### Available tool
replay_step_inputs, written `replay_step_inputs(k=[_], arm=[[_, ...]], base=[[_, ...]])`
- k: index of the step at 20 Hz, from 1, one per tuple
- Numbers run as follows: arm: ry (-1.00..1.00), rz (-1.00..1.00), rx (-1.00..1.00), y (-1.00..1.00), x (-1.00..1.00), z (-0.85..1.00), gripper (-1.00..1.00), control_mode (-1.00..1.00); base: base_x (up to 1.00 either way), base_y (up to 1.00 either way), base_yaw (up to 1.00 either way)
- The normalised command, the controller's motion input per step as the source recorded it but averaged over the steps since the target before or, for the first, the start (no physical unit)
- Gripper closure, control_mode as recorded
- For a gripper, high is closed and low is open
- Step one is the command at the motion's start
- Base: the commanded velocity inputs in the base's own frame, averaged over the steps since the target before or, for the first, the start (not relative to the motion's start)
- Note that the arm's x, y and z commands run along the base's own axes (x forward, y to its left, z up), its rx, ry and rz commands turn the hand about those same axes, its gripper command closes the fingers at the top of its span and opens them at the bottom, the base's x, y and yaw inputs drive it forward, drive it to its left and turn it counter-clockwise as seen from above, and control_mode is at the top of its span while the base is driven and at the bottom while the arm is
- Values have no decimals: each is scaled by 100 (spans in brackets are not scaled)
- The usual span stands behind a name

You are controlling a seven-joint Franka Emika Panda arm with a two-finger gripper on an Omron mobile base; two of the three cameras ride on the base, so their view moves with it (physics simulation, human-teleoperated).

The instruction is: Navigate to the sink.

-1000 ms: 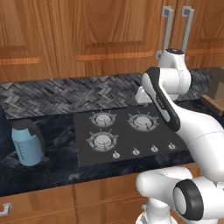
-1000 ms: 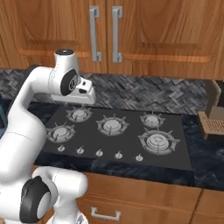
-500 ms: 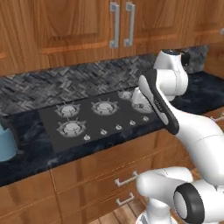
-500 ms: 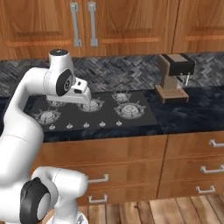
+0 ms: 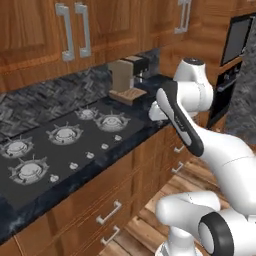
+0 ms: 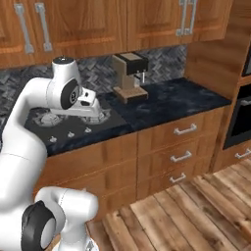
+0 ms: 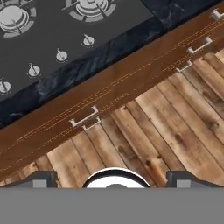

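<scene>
The sink is out of view. In front of me lies the black gas cooktop (image 5: 55, 145) (image 6: 73, 125) with round burners and knobs, set in a dark stone counter (image 6: 166, 100). My gripper (image 5: 156, 111) (image 6: 94, 107) hangs by the counter's front edge, pointing down. In the hand view the gripper (image 7: 113, 180) is open, its dark fingertips (image 7: 43, 179) far apart and nothing between them. Below it are the cooktop (image 7: 52, 26), the counter edge and the wooden floor.
A brown coffee machine (image 5: 127, 75) (image 6: 130, 73) stands on the counter right of the cooktop. Wooden drawers (image 6: 181, 147) run below. A tall cabinet with a built-in oven (image 5: 232, 55) (image 6: 242, 112) closes the right end. Plank floor (image 6: 186, 215) lies open to the right.
The whole picture has slid left: the base has turned to the right. The blue jug left the view; the coffee machine and oven cabinet came in. The arm's pose is unchanged.
</scene>
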Motion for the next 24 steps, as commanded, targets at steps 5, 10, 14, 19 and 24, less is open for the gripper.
replay_step_inputs(k=[5, 10, 14, 19, 24], arm=[[0, 0, 0, 0, 0, 0, -100, 100], [0, 0, 0, 0, 0, 0, -100, 100], [0, 0, 0, 0, 0, 0, -100, 100], [0, 0, 0, 0, 0, 0, -100, 100], [0, 0, 0, 0, 0, 0, -100, 100]], base=[[0, 15, -73], [0, 16, -74], [0, 17, -78], [0, 22, -75], [0, 22, -78]])
